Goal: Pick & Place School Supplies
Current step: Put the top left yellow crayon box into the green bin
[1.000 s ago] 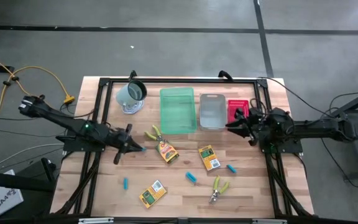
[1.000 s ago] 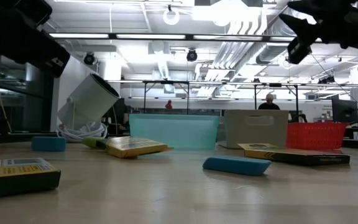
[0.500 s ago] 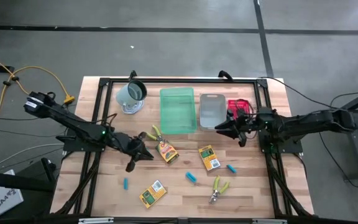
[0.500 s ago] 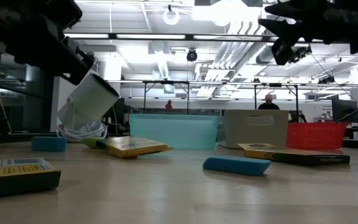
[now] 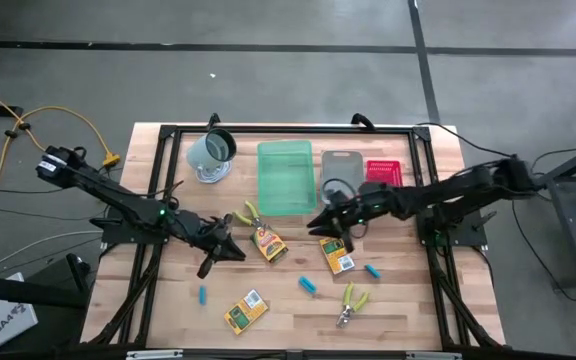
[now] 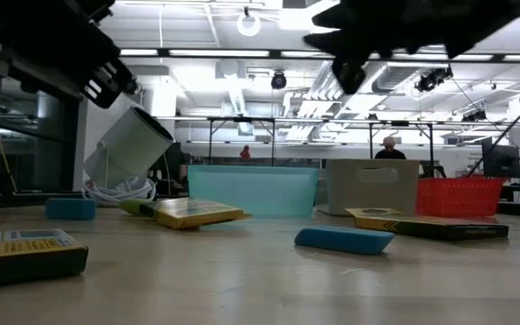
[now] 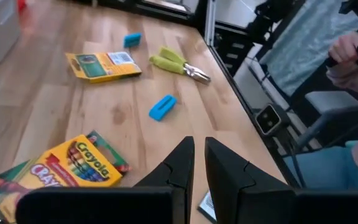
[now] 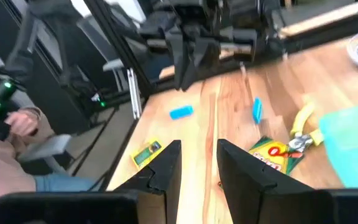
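High view: the left hand (image 5: 230,247) is seen well above the wooden slatted surface (image 5: 278,290), just left of a yellow-orange printed crayon box (image 5: 267,243) w/ nothing held; in the left wrist view its dark fingers (image 7: 182,165) are nearly closed, only a thin gap betw. them. The right hand (image 5: 320,221) is reached in toward the centre, just beside a second yellow-orange printed box (image 5: 336,254), in front of the grey plastic tray (image 5: 340,177); in the right wrist view its fingers (image 8: 166,165) are parted and empty. A third yellow-orange box (image 5: 246,312) is laid near the front edge. One yellow-green-handled plier-like tool (image 5: 250,214) is laid betw. the left hand and the green translucent tray (image 5: 285,176), the other tool (image 5: 351,303) at front right. Small cyan-blue stubby pieces are scattered: one (image 5: 202,294) front left, one (image 5: 308,285) centre, one (image 5: 373,270) right of the second box. The grey-green metal mug (image 5: 211,152) is tilted at back left; the red mesh tray (image 5: 384,172) is at back right.
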Controlling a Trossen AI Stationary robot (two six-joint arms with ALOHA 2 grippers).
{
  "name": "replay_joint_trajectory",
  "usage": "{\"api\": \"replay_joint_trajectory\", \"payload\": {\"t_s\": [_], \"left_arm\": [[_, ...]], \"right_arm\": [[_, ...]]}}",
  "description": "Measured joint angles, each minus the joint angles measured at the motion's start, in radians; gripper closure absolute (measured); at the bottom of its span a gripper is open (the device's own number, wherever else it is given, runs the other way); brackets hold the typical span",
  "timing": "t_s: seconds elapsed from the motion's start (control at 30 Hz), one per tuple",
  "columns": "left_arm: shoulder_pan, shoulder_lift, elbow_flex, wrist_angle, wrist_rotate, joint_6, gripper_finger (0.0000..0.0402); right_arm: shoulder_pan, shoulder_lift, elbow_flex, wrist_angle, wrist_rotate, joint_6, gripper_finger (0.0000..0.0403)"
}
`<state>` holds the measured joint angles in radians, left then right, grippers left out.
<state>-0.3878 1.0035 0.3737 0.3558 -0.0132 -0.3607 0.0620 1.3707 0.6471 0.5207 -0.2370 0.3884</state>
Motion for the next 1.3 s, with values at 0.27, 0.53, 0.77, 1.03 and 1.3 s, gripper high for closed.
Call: {"api": "replay_joint_trajectory", "payload": {"t_s": [0.27, 0.53, 0.77, 1.03, 1.3], "left_arm": [[-0.032, 0.000, 0.000, -0.099, -0.049, -0.021, 0.0366], [-0.044, 0.017, 0.000, -0.175, -0.102, -0.036, 0.0366], [-0.048, 0.105, 0.000, -0.178, -0.121, -0.052, 0.0366], [-0.056, 0.174, -0.001, -0.148, -0.121, -0.077, 0.0366], [-0.083, 0.171, -0.001, -0.094, -0.121, -0.060, 0.0366]], "right_arm": [[0.029, 0.218, 0.121, 0.001, -0.002, 0.048, 0.0309], [0.030, 0.353, 0.168, 0.000, 0.000, 0.109, 0.0309], [0.030, 0.426, 0.195, 0.005, 0.000, 0.101, 0.0309], [0.074, 0.430, 0.199, 0.014, 0.067, -0.031, 0.0309], [0.109, 0.430, 0.199, 0.000, 0.175, -0.051, 0.0287]]}}
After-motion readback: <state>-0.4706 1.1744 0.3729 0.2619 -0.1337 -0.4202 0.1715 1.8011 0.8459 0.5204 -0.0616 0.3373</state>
